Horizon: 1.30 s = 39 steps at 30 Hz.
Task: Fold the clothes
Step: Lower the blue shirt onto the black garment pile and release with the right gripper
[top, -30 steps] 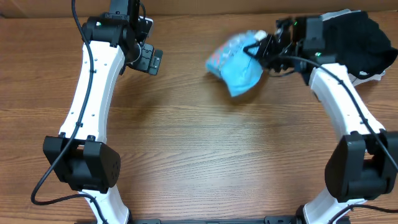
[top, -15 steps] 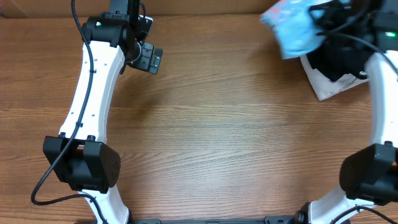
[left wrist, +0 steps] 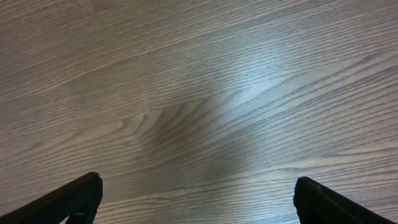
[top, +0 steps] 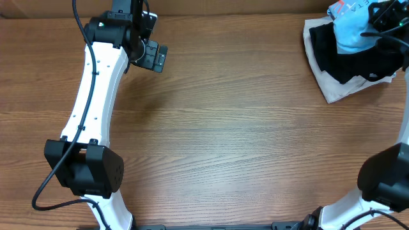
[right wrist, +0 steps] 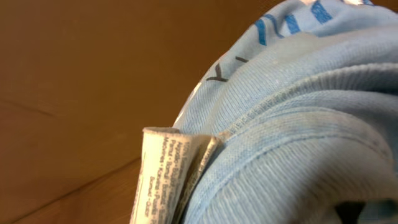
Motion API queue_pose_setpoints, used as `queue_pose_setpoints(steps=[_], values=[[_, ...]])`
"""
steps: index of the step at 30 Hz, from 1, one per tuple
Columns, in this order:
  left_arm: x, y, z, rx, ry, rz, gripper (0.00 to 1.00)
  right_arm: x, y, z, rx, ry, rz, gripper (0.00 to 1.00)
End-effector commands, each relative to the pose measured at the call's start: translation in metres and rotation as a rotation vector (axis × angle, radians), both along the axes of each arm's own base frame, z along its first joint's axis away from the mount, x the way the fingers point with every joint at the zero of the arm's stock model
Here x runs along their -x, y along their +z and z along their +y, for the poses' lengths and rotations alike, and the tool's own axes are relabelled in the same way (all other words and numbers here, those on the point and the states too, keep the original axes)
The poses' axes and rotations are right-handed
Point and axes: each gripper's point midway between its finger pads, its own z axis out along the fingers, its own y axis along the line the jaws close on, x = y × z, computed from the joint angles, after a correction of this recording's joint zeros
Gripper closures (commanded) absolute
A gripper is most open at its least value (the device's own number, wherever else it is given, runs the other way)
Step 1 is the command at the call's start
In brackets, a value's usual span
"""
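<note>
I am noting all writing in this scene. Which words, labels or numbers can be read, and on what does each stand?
Care label on the light blue T-shirt: lines of tiny print, too blurred to read.
Blue and dark printed strokes on the T-shirt: cut off, no word readable.
Red marks on the T-shirt, overhead view: too small to read.
No text can be quoted.

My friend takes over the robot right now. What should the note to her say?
Left gripper: open, empty, above bare table.
Right gripper: shut on the blue shirt.
Shirt: bunched at the far right corner, on the black garment, which lies on the white one.
Done: shirt is at the pile.
Left: it looks crumpled, not folded flat, so probably tidy it, then let go.
</note>
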Motion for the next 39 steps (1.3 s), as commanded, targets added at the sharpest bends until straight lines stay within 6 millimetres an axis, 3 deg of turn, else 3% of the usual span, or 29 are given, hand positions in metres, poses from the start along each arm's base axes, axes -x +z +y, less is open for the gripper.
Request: queue_pose_setpoints(steps=[1,3,6,8,11,20,24,28,33,36,39], values=[[-0.001,0.000,0.001,0.024,0.018,-0.001,0.00,-0.008,-0.025,-0.020,-0.009,-0.038,0.046,0.95],[-0.001,0.000,0.001,0.024,0.018,-0.003,0.00,-0.005,-0.052,-0.028,-0.035,-0.057,0.121,0.82],[-0.001,0.000,0.001,0.024,0.018,-0.004,0.00,0.006,-0.082,-0.044,-0.037,-0.123,0.227,0.39],[-0.001,0.000,0.001,0.024,0.018,-0.004,0.00,0.015,-0.089,-0.053,-0.029,-0.151,0.266,0.30],[-0.002,0.000,0.001,0.025,0.018,-0.006,0.00,0.025,-0.071,-0.060,-0.027,-0.170,0.243,0.26],[-0.004,0.001,0.001,0.026,0.018,-0.014,0.00,0.061,0.053,-0.050,0.064,-0.195,0.027,0.14],[-0.004,0.001,0.001,0.026,0.018,-0.016,0.00,0.073,0.082,-0.046,0.098,-0.210,-0.035,0.13],[-0.006,0.002,0.001,0.027,0.018,-0.023,0.00,0.065,0.092,-0.051,0.179,-0.197,-0.082,0.14],[-0.007,0.003,0.001,0.028,0.018,-0.029,0.01,0.025,0.087,-0.059,0.331,-0.158,-0.150,0.11],[-0.008,0.003,0.001,0.028,0.018,-0.033,0.00,-0.001,0.062,-0.070,0.417,-0.182,-0.123,0.00],[-0.008,0.003,0.001,0.028,0.018,-0.033,0.00,-0.024,0.011,-0.081,0.462,-0.200,-0.024,0.00]])
